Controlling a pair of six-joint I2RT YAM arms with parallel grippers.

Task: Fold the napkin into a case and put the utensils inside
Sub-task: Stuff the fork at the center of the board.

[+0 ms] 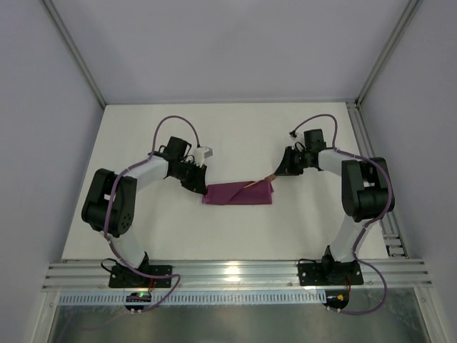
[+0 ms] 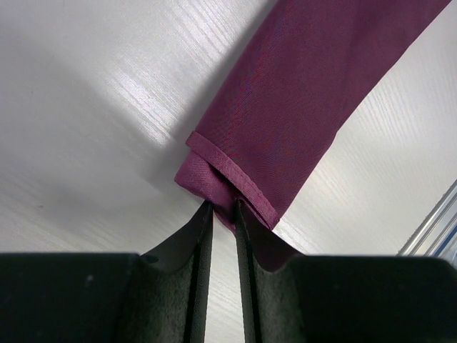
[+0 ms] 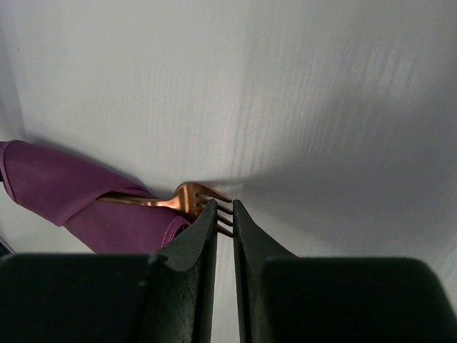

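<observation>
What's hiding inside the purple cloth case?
A copper fork has its handle tucked in; its tines stick out by the right gripper. The case covers the rest, so whether anything else is inside cannot be seen.

top camera looks down; wrist cameras near case (image 1: 238,194).

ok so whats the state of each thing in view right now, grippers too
case: folded into a narrow pouch, lying flat
fork: handle tucked inside the case, head and tines sticking out of the right end
left gripper: slightly open at the case's end
right gripper: shut on the fork's tines
</observation>
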